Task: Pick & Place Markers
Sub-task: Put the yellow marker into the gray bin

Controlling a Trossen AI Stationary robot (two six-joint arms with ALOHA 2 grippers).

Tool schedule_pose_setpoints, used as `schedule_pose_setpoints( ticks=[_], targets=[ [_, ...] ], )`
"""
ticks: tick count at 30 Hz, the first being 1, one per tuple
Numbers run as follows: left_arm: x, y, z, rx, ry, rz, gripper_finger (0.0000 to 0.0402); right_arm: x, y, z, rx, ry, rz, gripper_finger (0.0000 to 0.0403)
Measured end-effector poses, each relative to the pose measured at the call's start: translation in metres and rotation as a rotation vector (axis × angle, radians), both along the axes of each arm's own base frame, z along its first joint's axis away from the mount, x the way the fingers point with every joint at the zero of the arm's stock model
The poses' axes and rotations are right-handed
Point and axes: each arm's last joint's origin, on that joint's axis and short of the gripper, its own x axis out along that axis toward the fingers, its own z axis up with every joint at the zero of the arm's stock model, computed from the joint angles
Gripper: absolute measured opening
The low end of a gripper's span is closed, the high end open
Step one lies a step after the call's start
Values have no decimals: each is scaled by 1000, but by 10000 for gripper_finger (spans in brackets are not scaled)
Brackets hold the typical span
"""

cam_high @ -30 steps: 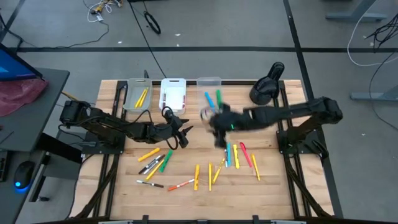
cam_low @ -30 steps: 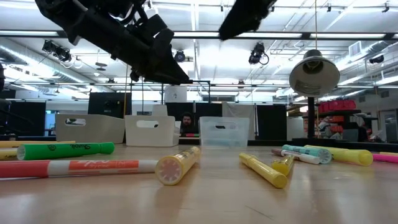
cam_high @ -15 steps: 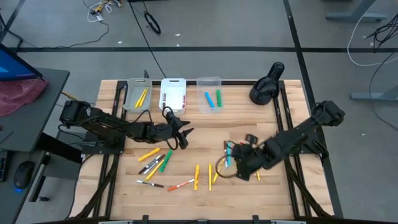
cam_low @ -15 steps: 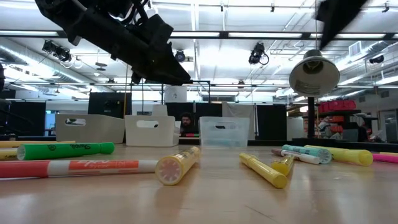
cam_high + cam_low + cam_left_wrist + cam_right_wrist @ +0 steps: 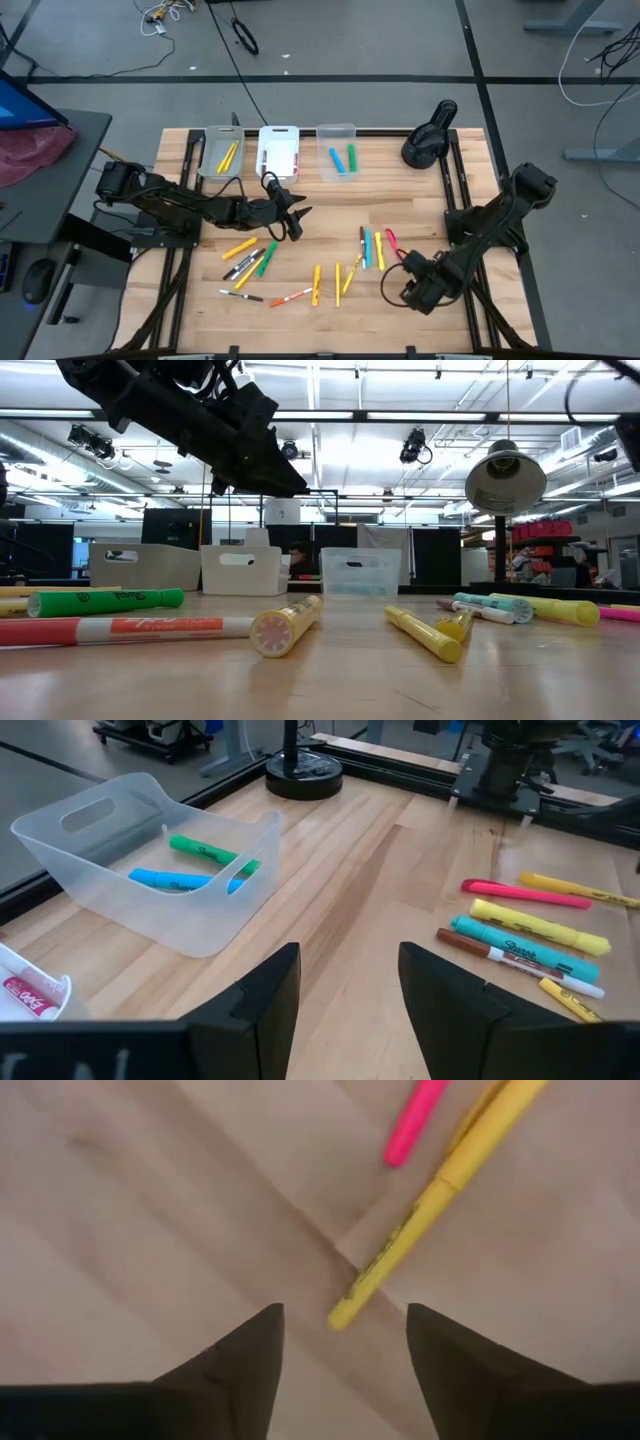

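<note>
Thin pen-like markers lie scattered across the near half of the light wooden slatted table [image 5: 430, 200]. One cluster sits toward the left: a yellow marker [image 5: 239, 247], a green marker [image 5: 266, 258], black and white ones beside them, and a red-and-white marker [image 5: 291, 296] nearer the front edge. A second cluster lies toward the right, with yellow sticks [image 5: 316, 284], a light blue marker [image 5: 366, 248] and a pink marker [image 5: 393, 246].

More markers already rest in the bins along the far edge: two yellow markers in the grey translucent bin [image 5: 218, 150], a red-labelled one in the white plastic bin [image 5: 278, 150], and a blue marker [image 5: 336, 162] and a green one side by side in the clear plastic bin [image 5: 336, 152].

The right gripper [image 5: 343, 1345] hangs low over the table's near right part, fingers apart and empty, pointing down at the tip of a long yellow marker [image 5: 440, 1200] with a pink marker beside it. It seems to be just above the wood, though its height is hard to judge.

The left gripper [image 5: 296, 218] hovers above the table's middle left, near the left cluster, fingers spread with nothing between them. A black round lamp base [image 5: 428, 140] stands at the far right corner.
</note>
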Motion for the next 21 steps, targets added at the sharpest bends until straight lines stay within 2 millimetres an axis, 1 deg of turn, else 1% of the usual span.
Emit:
schedule_pose_setpoints(
  ticks=[4,7,11,15,19,21],
  targets=[
    [0,0,0,0,0,0,177,-10,-6,-21,1,2,-62,223],
    [0,0,0,0,0,0,177,-15,-10,-31,-13,-7,-84,205],
    [0,0,0,0,0,0,177,-20,-17,-40,-30,-11,-115,157],
    [0,0,0,0,0,1,177,-25,-22,-46,-48,5,-168,89],
    [0,0,0,0,0,1,177,-27,-25,-46,-69,19,-206,22],
    [0,0,0,0,0,1,177,-27,-24,-44,-78,25,-211,13]
  ],
)
